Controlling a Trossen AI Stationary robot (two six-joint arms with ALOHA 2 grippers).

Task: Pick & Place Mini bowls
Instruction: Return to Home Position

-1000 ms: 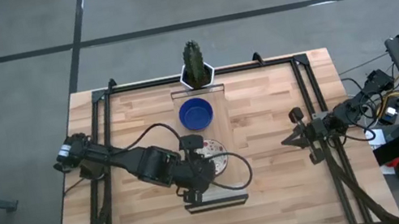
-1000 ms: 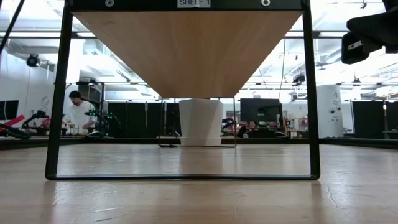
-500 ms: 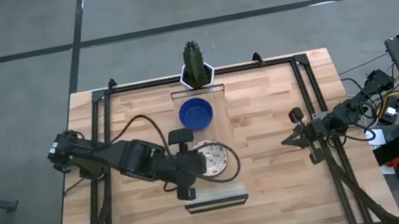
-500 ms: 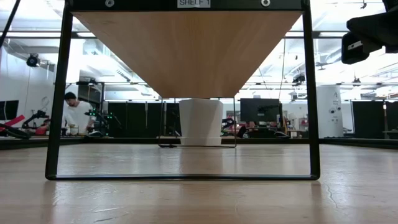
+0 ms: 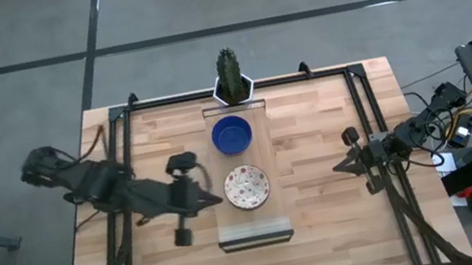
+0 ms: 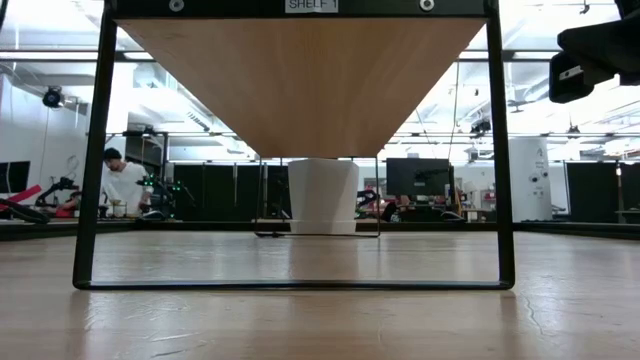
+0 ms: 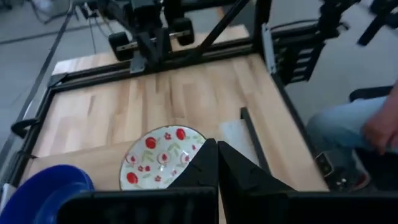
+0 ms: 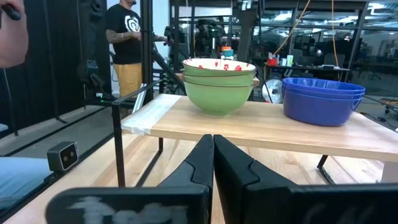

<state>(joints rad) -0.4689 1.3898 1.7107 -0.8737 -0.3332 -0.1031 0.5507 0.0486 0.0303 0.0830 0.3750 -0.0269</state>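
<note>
**Both grippers closed and empty; mini bowls in two stacks on the shelf**

The left gripper point(image 5: 212, 198) has its fingers pressed together with nothing between them. It lies just beside the left edge of the shelf point(image 5: 252, 225), pointing at the white patterned bowls point(image 5: 246, 186) without touching them. In the left wrist view its two dark fingers point(image 7: 205, 168) meet in a point in front of the top patterned bowl point(image 7: 163, 155), whose cream inside carries red and green speckles. The blue bowls point(image 7: 43, 190) show at the edge of that picture.

The right gripper point(image 5: 340, 167) is likewise closed on nothing. It sits over the right part of the wooden table point(image 5: 332, 233), well apart from the shelf and pointing towards it.

The right wrist view looks level past the closed fingers point(image 8: 202, 158) at the raised wooden board of the shelf point(image 8: 261, 127). The patterned stack point(image 8: 219, 84), green on the outside, stands near the board's front end. The blue stack point(image 8: 322, 99) stands beside it and apart from it.

From above, the blue bowls point(image 5: 232, 135) lie between the patterned stack and the white hexagonal cactus pot point(image 5: 247, 83), which stands at the far edge of the table.

The low view shows the shelf's underside point(image 6: 310, 80), with the pot point(image 6: 322, 195) beyond it. People point(image 8: 127, 43) stand in the room behind.
</note>
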